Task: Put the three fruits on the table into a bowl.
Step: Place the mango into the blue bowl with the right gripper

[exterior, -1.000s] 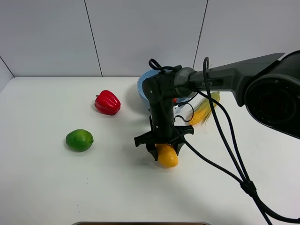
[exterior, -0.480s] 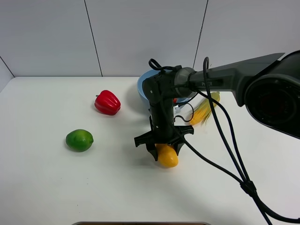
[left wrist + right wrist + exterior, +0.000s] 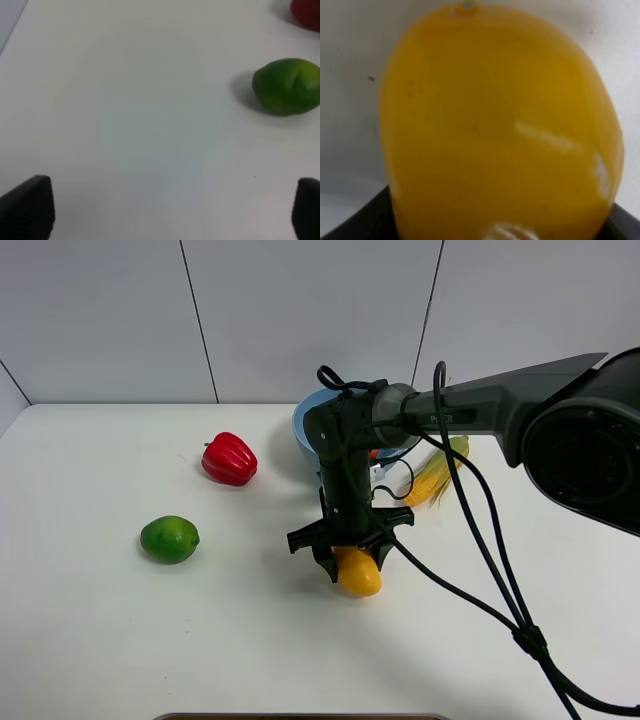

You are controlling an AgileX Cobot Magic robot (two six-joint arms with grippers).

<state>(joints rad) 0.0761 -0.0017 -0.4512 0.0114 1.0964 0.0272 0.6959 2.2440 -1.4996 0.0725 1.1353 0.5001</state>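
Observation:
The yellow-orange mango (image 3: 357,573) lies on the white table (image 3: 150,640) in front of the light-blue bowl (image 3: 304,421). My right gripper (image 3: 352,565) points down and is shut on the mango, which fills the right wrist view (image 3: 495,125) between the dark fingers (image 3: 355,220). The green lime (image 3: 169,539) sits on the table at the left and shows in the left wrist view (image 3: 287,86). My left gripper (image 3: 165,210) is open and empty, short of the lime. The pomegranate is mostly hidden behind the right arm; a red sliver (image 3: 373,453) shows at the bowl.
A red bell pepper (image 3: 229,459) stands left of the bowl, and its edge shows in the left wrist view (image 3: 307,12). A corn cob (image 3: 437,473) lies right of the bowl behind the arm's cables (image 3: 480,540).
My right gripper and the mango have shifted up by a hair at most. Nothing else has moved.

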